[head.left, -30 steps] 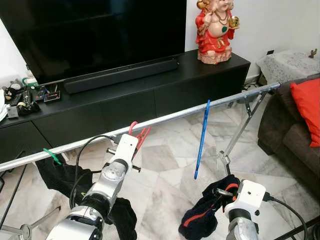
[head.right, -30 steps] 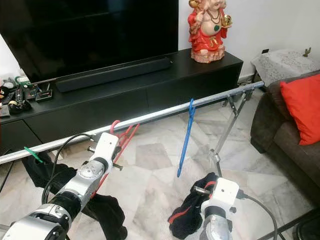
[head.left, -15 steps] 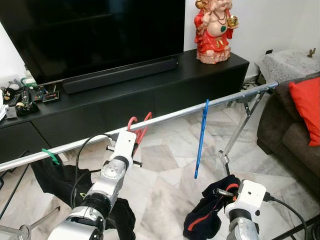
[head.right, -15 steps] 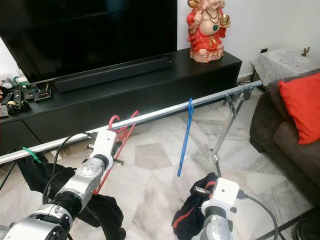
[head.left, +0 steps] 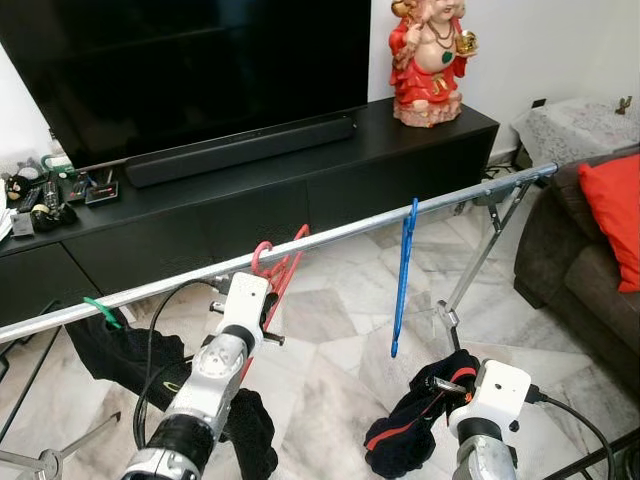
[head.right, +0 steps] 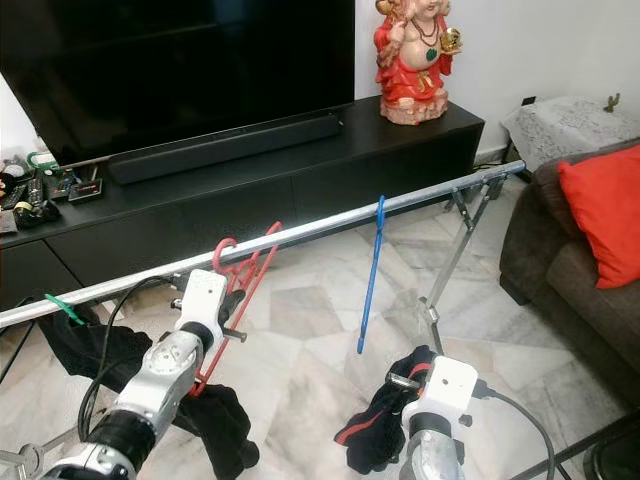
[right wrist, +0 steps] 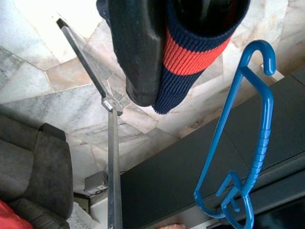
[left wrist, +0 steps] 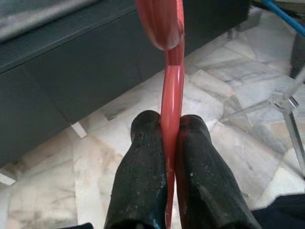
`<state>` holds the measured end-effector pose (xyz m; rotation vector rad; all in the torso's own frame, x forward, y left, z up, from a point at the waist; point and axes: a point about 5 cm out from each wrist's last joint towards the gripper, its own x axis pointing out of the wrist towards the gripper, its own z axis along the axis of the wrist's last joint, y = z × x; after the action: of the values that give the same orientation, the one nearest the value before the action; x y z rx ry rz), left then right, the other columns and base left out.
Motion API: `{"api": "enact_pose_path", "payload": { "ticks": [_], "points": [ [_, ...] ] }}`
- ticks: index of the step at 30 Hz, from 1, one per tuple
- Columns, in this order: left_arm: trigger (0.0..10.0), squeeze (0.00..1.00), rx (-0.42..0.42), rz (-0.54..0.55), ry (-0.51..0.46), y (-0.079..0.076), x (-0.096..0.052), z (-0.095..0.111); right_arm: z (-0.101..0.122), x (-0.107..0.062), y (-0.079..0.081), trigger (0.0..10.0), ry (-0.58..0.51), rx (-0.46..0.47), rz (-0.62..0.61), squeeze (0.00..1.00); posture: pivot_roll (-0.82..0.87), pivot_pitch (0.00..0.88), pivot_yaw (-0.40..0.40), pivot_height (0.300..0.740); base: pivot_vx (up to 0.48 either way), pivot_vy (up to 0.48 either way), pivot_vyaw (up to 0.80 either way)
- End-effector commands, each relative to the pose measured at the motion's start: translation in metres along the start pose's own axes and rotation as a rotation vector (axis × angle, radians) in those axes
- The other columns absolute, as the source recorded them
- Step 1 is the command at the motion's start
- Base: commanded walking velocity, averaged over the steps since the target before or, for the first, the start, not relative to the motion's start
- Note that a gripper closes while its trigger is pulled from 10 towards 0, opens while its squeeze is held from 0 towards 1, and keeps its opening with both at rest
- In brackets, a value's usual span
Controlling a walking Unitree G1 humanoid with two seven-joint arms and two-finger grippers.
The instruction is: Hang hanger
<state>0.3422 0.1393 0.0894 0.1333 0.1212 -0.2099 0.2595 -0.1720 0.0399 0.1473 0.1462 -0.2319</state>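
Observation:
A silver rail (head.left: 340, 233) runs across in front of me, rising to the right. My left gripper (left wrist: 170, 131) is shut on a red plastic hanger (head.left: 278, 268), just below the rail left of its middle. The hanger's hook (head.right: 226, 250) is in front of the rail. Further right, a blue hanger (head.left: 403, 275) hangs from the rail by itself. Low on the right, my right gripper (head.left: 450, 388) is shut on a navy sock with a red stripe (right wrist: 190, 47), which droops toward the floor (head.left: 410, 435).
A green hook (head.left: 102, 312) on the rail's left end carries black clothing (head.left: 115, 355). The rack's leg (head.left: 470, 275) stands on the marble floor. Behind are a black TV cabinet (head.left: 330, 190), soundbar and red statue (head.left: 430, 60). A brown sofa with a red cushion (head.left: 610, 215) is on the right.
My left arm lifted the red hanger's hook above the rail, then sank a little, and the hook is still free of the rail. The sock in the right gripper swung slightly.

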Motion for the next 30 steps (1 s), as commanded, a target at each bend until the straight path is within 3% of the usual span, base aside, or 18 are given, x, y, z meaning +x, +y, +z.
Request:
{"api": "enact_pose_path", "payload": {
  "ticks": [1, 6, 7, 9, 10, 11, 16, 18, 25, 30],
  "points": [
    [1.1, 0.0, 0.025, -0.026, 0.01, 0.005, -0.007, -0.003, 0.0, -0.001, 0.003, 10.0, -0.004, -0.005, 0.015, 0.0, 0.04, 0.054, 0.1, 0.74, 0.0, 0.0, 0.0],
    [4.0, 0.0, 0.038, -0.046, 0.02, 0.009, -0.018, -0.006, 0.0, -0.001, 0.004, 10.0, -0.001, -0.005, 0.02, 0.0, 0.04, 0.052, 0.097, 0.74, 0.0, 0.0, 0.0],
    [4.0, 0.0, 0.038, -0.05, 0.021, 0.009, -0.019, -0.007, 0.0, -0.001, 0.004, 10.0, -0.001, -0.006, 0.02, 0.0, 0.04, 0.052, 0.097, 0.74, 0.0, 0.0, 0.0],
    [8.7, 0.0, 0.038, -0.077, 0.012, 0.008, -0.024, -0.006, -0.001, 0.0, 0.005, 10.0, 0.001, -0.006, 0.023, 0.0, 0.04, 0.051, 0.096, 0.74, 0.0, 0.0, 0.0],
    [8.7, 0.0, 0.038, -0.077, 0.012, 0.008, -0.024, -0.006, -0.001, 0.0, 0.005, 10.0, 0.001, -0.006, 0.023, 0.0, 0.04, 0.051, 0.096, 0.74, 0.0, 0.0, 0.0],
    [10.0, 0.0, 0.049, -0.108, 0.012, 0.006, -0.029, -0.007, 0.0, 0.0, 0.005, 10.0, 0.0, -0.007, 0.025, 0.0, 0.04, 0.051, 0.097, 0.74, 0.0, 0.0, 0.0],
    [10.0, 0.0, 0.131, -0.198, 0.028, 0.003, -0.043, -0.014, 0.0, 0.0, 0.004, 10.0, -0.001, -0.008, 0.024, 0.0, 0.04, 0.05, 0.097, 0.74, 0.0, 0.0, 0.0],
    [10.0, 0.0, 0.22, -0.221, 0.072, 0.005, -0.05, -0.024, 0.0, 0.0, 0.004, 10.0, -0.001, -0.009, 0.025, 0.0, 0.04, 0.048, 0.096, 0.74, 0.0, 0.0, 0.0],
    [10.0, 0.0, 0.264, -0.223, 0.1, 0.01, -0.058, -0.033, 0.0, 0.0, 0.004, 10.0, 0.0, -0.009, 0.027, 0.0, 0.04, 0.043, 0.097, 0.74, 0.0, 0.0, 0.0],
    [10.0, 0.0, 0.263, -0.194, 0.277, 0.016, -0.065, -0.067, 0.0, 0.002, 0.006, 10.0, 0.0, -0.011, 0.035, 0.0, 0.04, 0.029, 0.094, 0.74, 0.0, 0.0, 0.0]
  ]
}}
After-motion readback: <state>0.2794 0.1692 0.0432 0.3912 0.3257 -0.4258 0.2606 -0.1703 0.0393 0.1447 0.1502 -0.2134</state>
